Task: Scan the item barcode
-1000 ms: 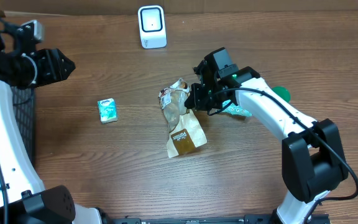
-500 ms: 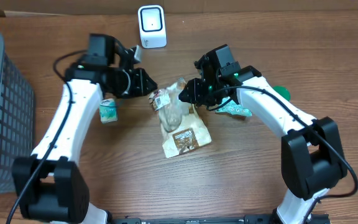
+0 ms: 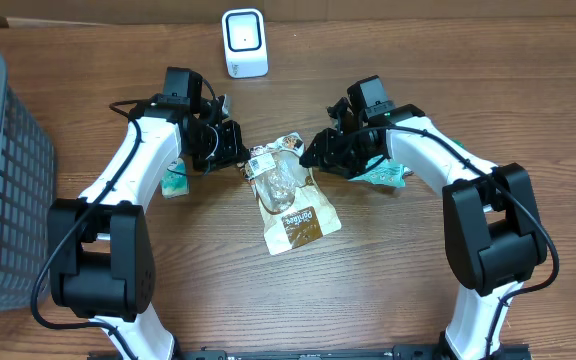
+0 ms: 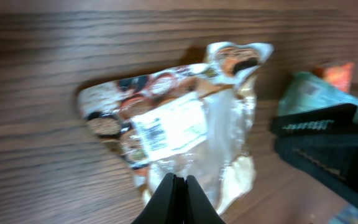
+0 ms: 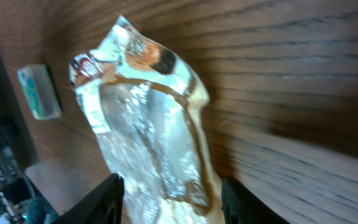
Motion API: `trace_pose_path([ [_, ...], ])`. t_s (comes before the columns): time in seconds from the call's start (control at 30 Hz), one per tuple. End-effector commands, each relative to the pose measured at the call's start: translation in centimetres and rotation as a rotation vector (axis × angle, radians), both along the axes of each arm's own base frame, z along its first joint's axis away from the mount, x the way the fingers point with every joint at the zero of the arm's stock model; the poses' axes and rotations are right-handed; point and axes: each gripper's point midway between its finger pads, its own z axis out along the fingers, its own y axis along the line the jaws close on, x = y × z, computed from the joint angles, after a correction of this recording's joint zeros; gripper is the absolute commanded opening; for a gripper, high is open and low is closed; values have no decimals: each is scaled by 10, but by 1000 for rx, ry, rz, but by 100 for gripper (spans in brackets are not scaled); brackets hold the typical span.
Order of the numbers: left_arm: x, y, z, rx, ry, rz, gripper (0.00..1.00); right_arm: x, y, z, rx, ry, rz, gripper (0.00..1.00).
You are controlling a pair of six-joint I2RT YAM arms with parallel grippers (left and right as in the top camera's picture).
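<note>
Overhead, where does the snack bag (image 3: 286, 195) lie?
— Mid-frame, its long axis pointing up toward the scanner (image 3: 244, 43) at top centre. The left gripper (image 3: 240, 160) looks pinched shut on nothing above the labelled upper-left end. The right gripper (image 3: 313, 158) is spread apart beside it.

readable text: "Pantree" on the snack bag's brown label | snack bag (image 3: 286, 195) white label (image 4: 169, 127): print blurred, illegible

The snack bag (image 3: 286, 195) is hemmed by the left gripper (image 3: 242, 160) and right gripper (image 3: 316, 158); bare table (image 3: 278, 105) is left toward the scanner (image 3: 244, 42).
</note>
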Motion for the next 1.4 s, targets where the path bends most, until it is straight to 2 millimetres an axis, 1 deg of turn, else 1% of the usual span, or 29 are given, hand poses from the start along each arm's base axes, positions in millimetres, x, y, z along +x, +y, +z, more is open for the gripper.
trace_pose_path([
  [0.0,-3,11,-14,105,20,23,4,0,-7,-3,-23,-25,28,51],
  [0.17,-5,9,-37,112,57,14,4,-2,-12,-5,-48,-38,58,52],
  [0.27,-7,9,-47,113,80,13,4,-3,-12,-6,-51,-43,74,52],
  [0.47,-8,4,-56,116,96,1,4,-3,-15,-11,-73,-52,88,52],
  [0.7,-13,-3,-65,121,115,-22,4,-12,-16,-32,-84,-7,130,52],
  [1.0,-15,-7,-79,117,144,-24,4,-16,-17,-33,-86,-5,157,52],
  [1.03,-15,-7,-82,116,150,-22,5,-16,-17,-33,-86,-5,158,53],
  [1.07,-15,-8,-84,113,153,-22,4,-16,-17,-33,-86,-7,160,55],
  [1.2,-16,-12,-94,92,179,-18,4,-20,-11,-31,-62,-30,213,59],
  [1.37,-18,-17,-98,74,188,-27,4,-33,8,-23,19,-51,311,60],
])
